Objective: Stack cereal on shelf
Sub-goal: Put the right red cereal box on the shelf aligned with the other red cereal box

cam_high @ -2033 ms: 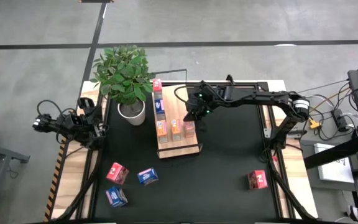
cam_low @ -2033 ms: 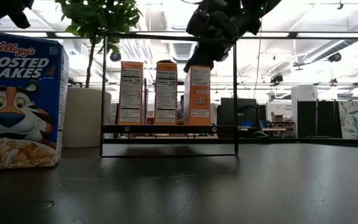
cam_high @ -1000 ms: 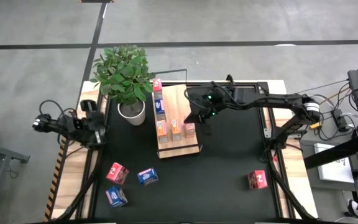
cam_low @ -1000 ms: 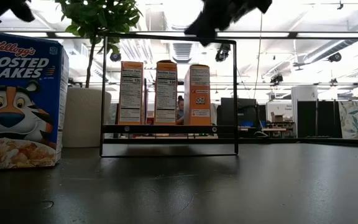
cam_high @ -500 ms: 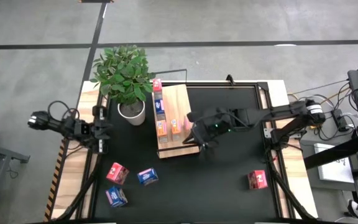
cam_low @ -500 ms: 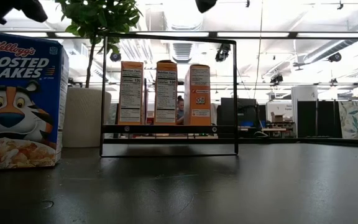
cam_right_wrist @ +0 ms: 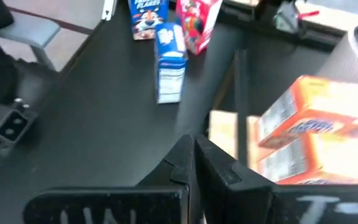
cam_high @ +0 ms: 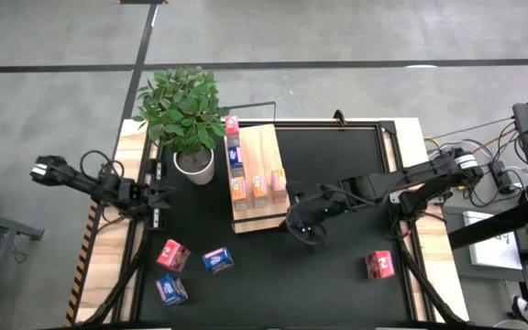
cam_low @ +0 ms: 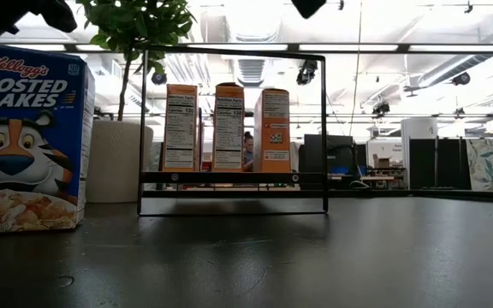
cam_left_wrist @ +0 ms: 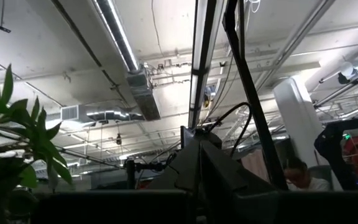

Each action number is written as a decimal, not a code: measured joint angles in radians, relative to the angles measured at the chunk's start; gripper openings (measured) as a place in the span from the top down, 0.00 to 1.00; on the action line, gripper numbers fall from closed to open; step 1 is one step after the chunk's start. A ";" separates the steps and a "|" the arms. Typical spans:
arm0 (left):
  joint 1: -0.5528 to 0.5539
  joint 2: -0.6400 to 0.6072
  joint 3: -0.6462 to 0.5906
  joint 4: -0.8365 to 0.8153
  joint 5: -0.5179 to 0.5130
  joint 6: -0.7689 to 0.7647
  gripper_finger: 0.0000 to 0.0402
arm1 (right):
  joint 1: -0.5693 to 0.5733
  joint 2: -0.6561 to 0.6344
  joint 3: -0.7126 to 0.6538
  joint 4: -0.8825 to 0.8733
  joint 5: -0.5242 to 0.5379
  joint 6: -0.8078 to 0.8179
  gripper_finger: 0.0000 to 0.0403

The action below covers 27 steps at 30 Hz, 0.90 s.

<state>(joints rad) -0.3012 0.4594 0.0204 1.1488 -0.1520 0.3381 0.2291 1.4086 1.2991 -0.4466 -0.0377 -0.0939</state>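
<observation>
black tabletop [cam_high: 337, 275]: right gripper [cam_high: 302, 225] beside shelf [cam_high: 262, 145], jaws closed, empty; left gripper [cam_high: 159, 197] likewise.

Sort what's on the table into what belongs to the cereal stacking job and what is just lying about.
Belongs to the job:
- shelf
- orange cereal boxes on the shelf
- loose cereal boxes on the tabletop: pink-red, blue, blue, red
- right gripper, shut, empty

Just lying about:
- potted plant
</observation>
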 joint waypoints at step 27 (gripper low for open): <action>0.000 0.082 0.000 0.007 0.023 -0.164 1.00 | 0.440 -0.052 0.000 -0.843 0.010 1.539 0.98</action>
<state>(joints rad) -0.3012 0.5419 0.0204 1.1557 -0.1287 0.1739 0.6694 1.3561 1.2987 -1.2895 -0.0278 1.4448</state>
